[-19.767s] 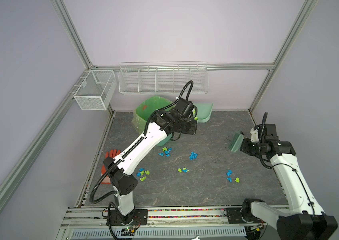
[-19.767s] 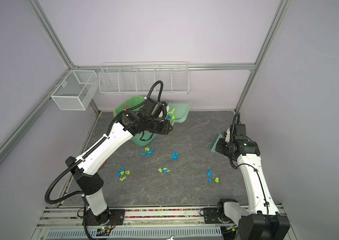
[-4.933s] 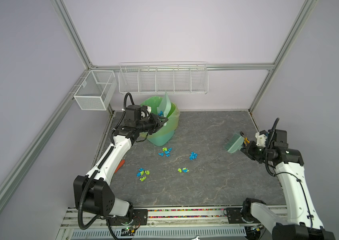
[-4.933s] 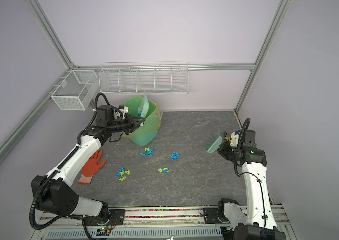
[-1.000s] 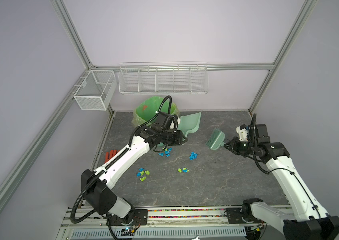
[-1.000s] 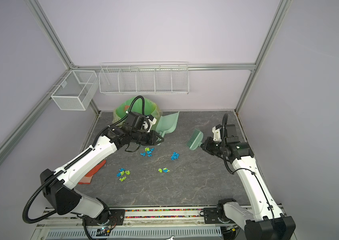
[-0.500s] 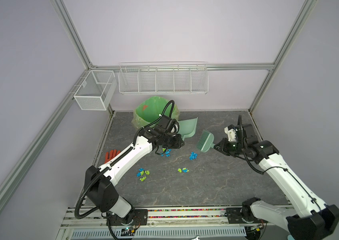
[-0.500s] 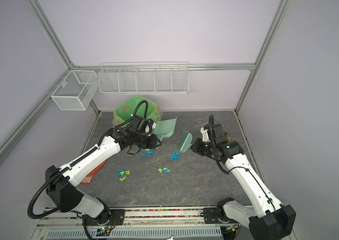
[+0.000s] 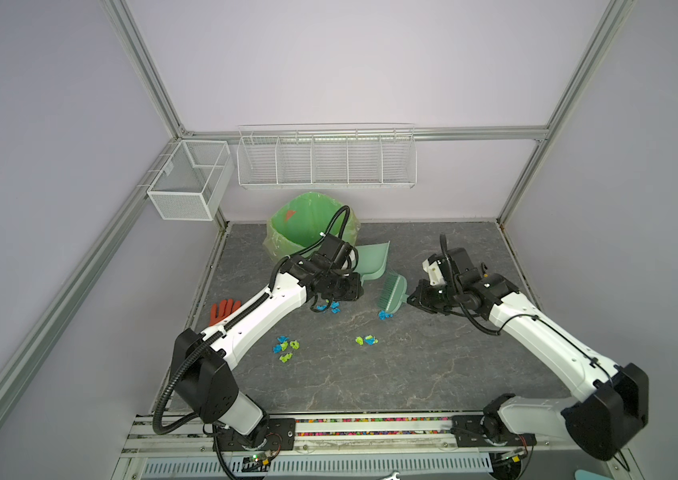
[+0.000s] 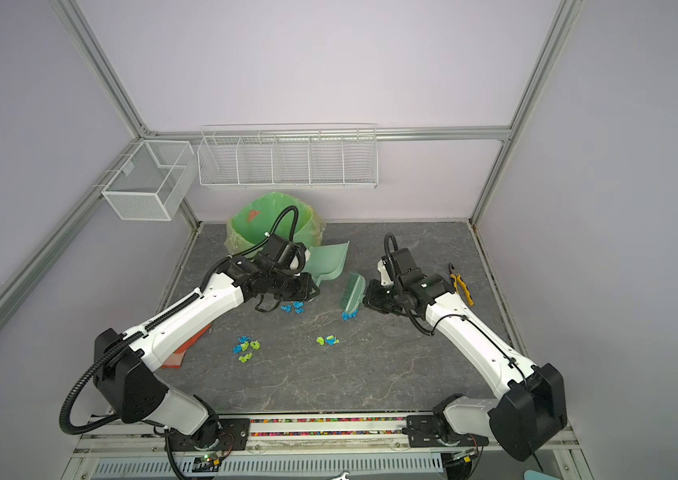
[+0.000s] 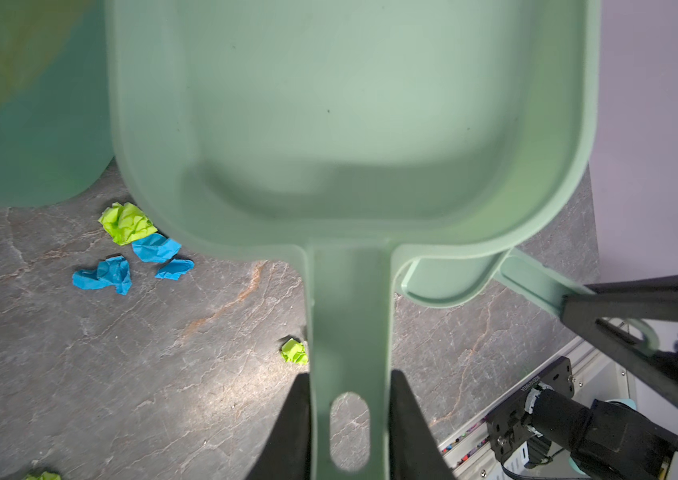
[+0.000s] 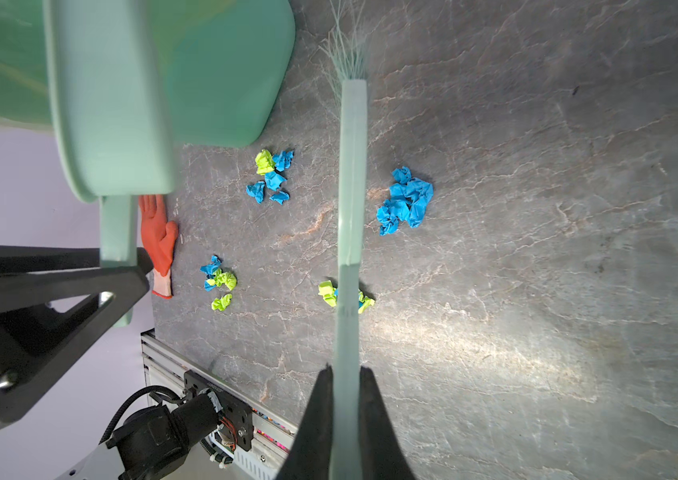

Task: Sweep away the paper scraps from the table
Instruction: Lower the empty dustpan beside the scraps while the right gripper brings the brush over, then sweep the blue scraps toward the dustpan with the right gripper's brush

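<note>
The left fingers (image 11: 293, 419) pinch the handle of a pale green dustpan (image 9: 372, 259), held near the green-lined bin (image 9: 277, 243) at the back left corner of the counter (image 9: 412, 374). The right fingers (image 12: 320, 415) are clamped on the handle of a matching brush (image 9: 391, 293), whose bristles are just beside a blue clump. The paper scraps (image 10: 246, 347), blue and lime, lie in four small clusters around the counter's middle.

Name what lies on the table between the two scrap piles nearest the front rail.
Nothing: only bare table separates those paper scraps, as both top views show.
</note>
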Available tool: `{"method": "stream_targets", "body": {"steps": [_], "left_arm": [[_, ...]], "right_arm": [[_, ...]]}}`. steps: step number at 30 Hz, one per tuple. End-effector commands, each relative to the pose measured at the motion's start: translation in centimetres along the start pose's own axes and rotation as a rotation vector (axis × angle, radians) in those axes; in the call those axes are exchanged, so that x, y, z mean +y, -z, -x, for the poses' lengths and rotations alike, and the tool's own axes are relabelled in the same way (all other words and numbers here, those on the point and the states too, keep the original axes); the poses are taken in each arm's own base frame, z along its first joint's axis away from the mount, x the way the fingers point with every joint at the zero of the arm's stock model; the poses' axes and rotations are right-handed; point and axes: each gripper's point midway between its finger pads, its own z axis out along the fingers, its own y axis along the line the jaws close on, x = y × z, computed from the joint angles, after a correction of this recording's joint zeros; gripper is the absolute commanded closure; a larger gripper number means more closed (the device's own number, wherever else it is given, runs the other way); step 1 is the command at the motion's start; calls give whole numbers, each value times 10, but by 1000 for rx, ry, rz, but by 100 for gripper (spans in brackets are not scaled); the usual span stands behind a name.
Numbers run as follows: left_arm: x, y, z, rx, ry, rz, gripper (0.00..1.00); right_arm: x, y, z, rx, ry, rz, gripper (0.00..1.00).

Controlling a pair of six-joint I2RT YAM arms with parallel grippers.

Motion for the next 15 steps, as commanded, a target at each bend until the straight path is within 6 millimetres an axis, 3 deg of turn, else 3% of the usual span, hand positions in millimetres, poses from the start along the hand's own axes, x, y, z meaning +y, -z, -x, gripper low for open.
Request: {"method": "stream_targets", "body": {"steps": [1,9,15], "left_arm": [[8,-6,-9,31,-26,39,100],[8,-6,-11,36,-35,31,100],[2,-4,-12,22,-54,-10,100]], "right_arm": [[16,-1,10,-28,9,31,93],[4,-25,2,39,-2,-5,93],[-17,-32,3,75,-44,-2,93]]}}
